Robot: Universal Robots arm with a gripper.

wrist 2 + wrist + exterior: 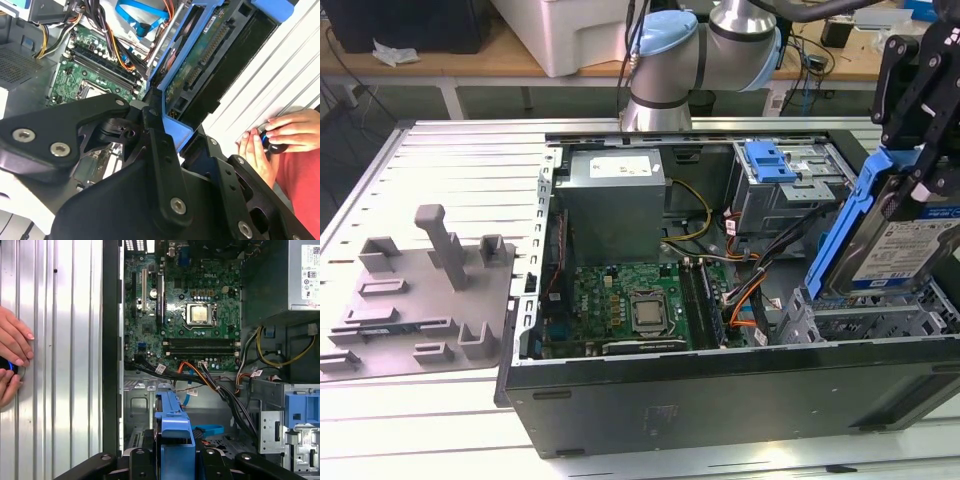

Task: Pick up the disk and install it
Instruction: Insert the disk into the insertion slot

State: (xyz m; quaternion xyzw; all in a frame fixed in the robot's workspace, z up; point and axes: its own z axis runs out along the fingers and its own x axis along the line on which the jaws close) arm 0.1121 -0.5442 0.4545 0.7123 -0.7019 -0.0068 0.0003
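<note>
Jaws are clenching the disk [905, 245] by its blue carrier, and I am holding it tilted on edge over the grey drive bay [860, 320] in the open computer case [720, 390]. I am judging that gripping one end is leaving its sides free for the bay.

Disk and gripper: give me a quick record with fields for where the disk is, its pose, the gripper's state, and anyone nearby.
Disk: disk, silver in a blue carrier, held above the open computer case at the exterior view's right end
Pose: on edge, tilted, label toward the exterior camera
Gripper: gripper shut on the disk
Installed: not yet
Nearby: a person's hand beside the case
</note>
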